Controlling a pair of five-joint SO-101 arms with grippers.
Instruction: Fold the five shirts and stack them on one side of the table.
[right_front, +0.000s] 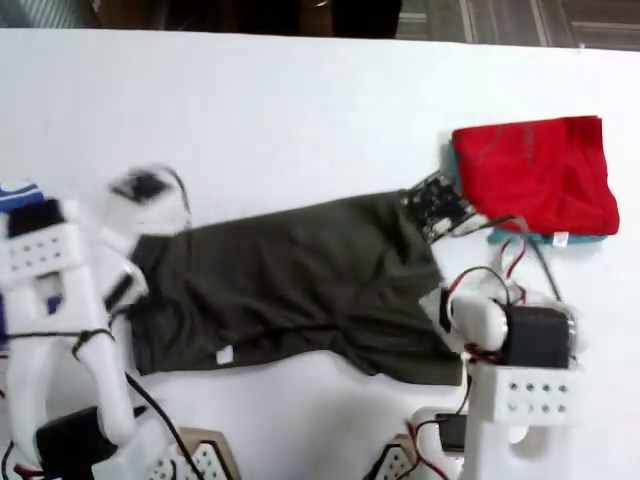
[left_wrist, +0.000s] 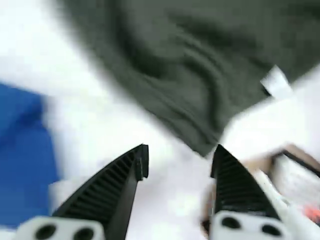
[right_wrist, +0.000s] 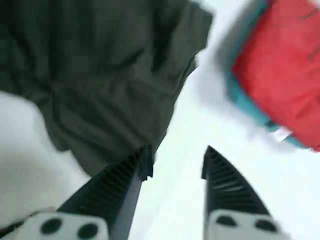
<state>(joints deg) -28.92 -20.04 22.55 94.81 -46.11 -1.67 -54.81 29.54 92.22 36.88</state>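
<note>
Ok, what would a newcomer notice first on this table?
The dark green shirt lies rumpled and unfolded across the middle of the table, between the two arms. At the far right sits a folded red shirt on a teal shirt. The left gripper and right gripper are open at the dark shirt's opposite ends.

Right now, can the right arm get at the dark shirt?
Probably yes. The right gripper is open just at the edge of the dark shirt, partly over bare table, with nothing lying on the cloth there. The folded red shirt sits off to the other side, clear of the path.
</note>
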